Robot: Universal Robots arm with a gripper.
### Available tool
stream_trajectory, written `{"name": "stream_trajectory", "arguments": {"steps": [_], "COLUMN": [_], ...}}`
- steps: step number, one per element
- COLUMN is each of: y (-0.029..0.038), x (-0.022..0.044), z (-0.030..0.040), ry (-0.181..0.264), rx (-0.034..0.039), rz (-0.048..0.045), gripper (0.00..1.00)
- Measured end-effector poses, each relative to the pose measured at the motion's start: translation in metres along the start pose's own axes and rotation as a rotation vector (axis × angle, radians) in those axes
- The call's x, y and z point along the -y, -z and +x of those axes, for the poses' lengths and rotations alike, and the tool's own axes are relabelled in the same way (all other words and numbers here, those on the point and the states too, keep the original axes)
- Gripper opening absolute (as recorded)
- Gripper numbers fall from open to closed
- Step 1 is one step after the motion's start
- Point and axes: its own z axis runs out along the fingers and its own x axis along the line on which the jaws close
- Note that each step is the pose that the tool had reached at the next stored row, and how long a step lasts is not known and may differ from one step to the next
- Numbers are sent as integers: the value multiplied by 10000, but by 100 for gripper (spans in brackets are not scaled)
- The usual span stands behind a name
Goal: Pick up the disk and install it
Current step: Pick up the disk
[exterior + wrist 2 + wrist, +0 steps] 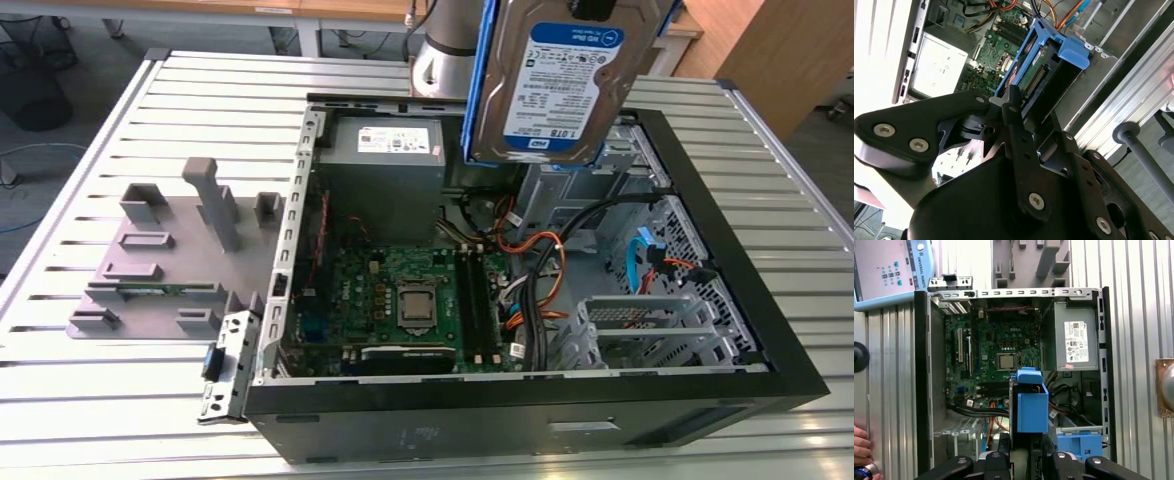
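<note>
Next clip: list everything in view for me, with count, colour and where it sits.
table: one, silver, slatted, under everything
case: one, black, open on the table
disk: one, silver-grey with blue bracket, held above the case
motherboard: one, green, inside the case
power supply: one, grey with white label, inside the case beside the motherboard
cables: several, orange, black, blue, inside the case
fixture: one, grey, on the table, exterior view's left of the case
control panel: one, blue-edged, beside the case in the first wrist view
hand: one, a person's, by the table, apart from the case
gripper: one, black, shut on the disk
</note>
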Motion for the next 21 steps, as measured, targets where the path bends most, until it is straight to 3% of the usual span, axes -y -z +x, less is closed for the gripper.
{"name": "stream_trajectory", "arguments": {"steps": [10,21], "y": [-2,-4], "x": [2,9], "z": [25,165], "ry": [1,0], "rx": [-3,-4], "rz": [0,1], "gripper": [35,35]}}
